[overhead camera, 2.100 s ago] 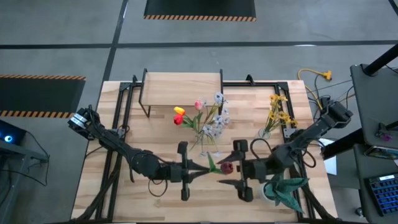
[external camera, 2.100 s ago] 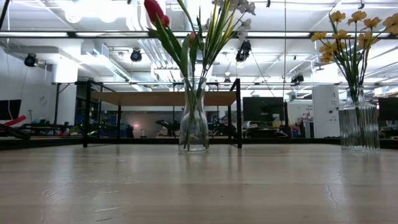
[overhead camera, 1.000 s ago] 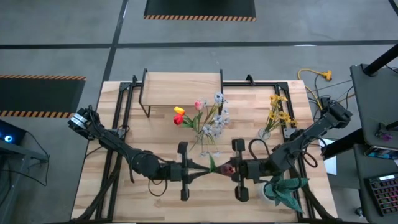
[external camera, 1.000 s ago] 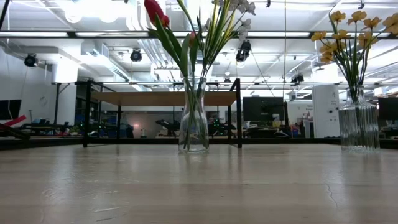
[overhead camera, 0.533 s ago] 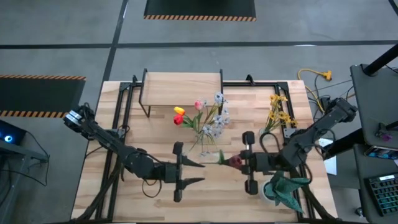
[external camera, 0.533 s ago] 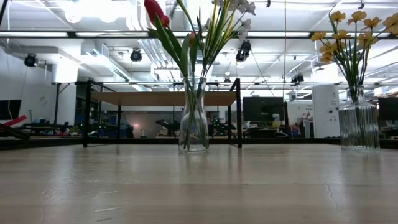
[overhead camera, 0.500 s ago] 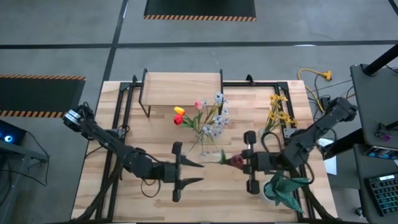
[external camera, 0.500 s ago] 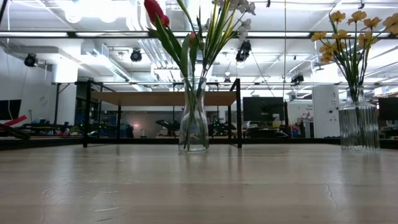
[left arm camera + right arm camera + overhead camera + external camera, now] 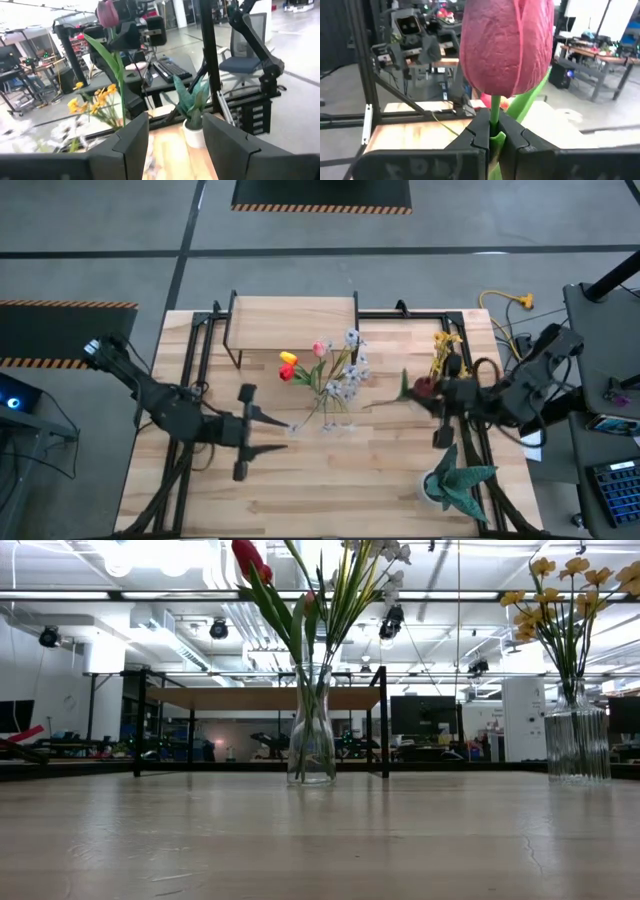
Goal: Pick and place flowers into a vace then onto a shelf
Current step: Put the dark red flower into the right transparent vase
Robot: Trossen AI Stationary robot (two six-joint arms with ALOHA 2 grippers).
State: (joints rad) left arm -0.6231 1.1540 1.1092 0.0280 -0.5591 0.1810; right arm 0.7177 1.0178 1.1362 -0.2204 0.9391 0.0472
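Observation:
A dark maroon tulip hangs in the air right of the middle vase, with my right gripper shut on it. That clear vase stands mid-table and holds red, yellow, pink and pale flowers. A second, ribbed vase at the right holds the yellow bunch. The low wooden shelf stands at the far edge. My left gripper is open left of the middle vase, with nothing between its fingers. My right gripper pinches the tulip's green stem just under the bloom between its two fingers. The bloom stands above the fingertips. The stem slants down toward the middle vase, and the whole flower is clear of the table.
A green spiky potted plant stands at the near right corner. Black frame rails run along the table's left and right sides. Bare wood lies near the front edge.
My left gripper has opened, let go of the tulip's stem and drawn back toward the table's left edge. My right gripper has carried the tulip up and toward the far right, past the middle vase; the stem now trails toward that vase.

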